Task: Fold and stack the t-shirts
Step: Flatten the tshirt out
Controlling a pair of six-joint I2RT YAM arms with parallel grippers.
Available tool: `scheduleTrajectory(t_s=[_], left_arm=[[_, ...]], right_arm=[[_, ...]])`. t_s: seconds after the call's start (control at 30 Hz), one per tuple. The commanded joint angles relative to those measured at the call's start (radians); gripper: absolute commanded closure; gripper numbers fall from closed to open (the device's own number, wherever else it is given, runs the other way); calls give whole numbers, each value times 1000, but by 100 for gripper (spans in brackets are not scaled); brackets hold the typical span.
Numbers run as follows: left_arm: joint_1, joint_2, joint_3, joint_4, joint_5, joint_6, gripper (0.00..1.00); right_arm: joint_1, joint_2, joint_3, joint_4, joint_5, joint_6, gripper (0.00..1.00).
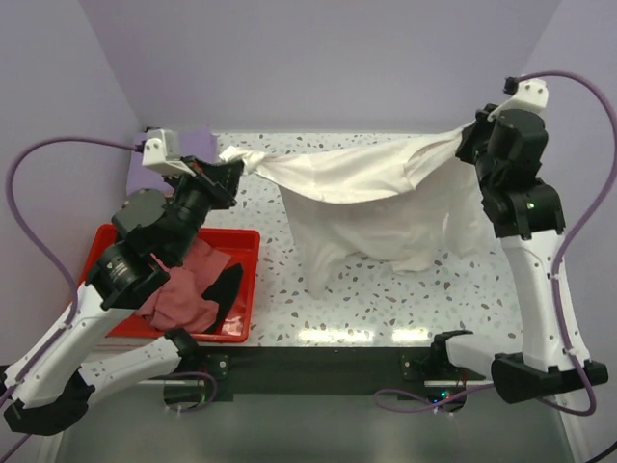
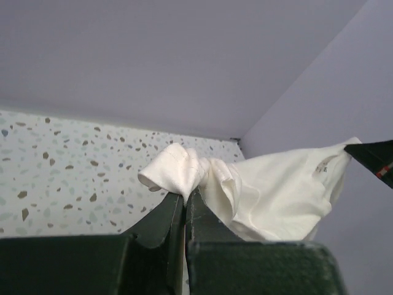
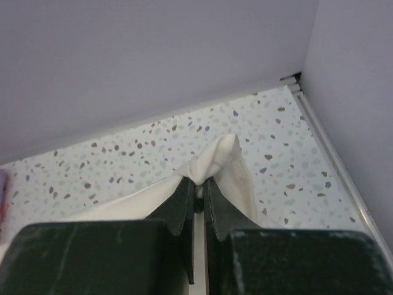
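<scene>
A cream-white t-shirt (image 1: 371, 207) hangs stretched between my two arms above the speckled table (image 1: 386, 299), its lower part draping down onto it. My left gripper (image 1: 229, 164) is shut on the shirt's left corner, and the bunched cloth (image 2: 178, 172) sticks out past the fingertips (image 2: 175, 206). At the far right my right gripper (image 1: 469, 130) is shut on the other corner (image 3: 218, 160). A pink t-shirt (image 1: 188, 289) and a black one (image 1: 224, 294) lie crumpled in the red tray (image 1: 246, 246). A lavender t-shirt (image 1: 198, 138) shows behind the left wrist.
The red tray sits at the left front of the table, under the left arm. Lavender walls (image 1: 318, 58) close the back and both sides. The arm bases stand at the near edge (image 1: 318, 371).
</scene>
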Motion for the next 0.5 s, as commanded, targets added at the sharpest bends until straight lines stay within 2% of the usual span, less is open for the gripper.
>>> scheduleTrajectory(t_s=[0.0,0.2,0.47], left_arm=[[-2,16,147,140,-63,93,100],[-1,54,296,124,-71,138,100],[-2,89,411,169,-143,198,100]], right_arm=[[-3,-72,149,-27,53,-53,100],[-3,-116,347,-46,79,-114,98],[-1,-178,393,59,96,-191,97]])
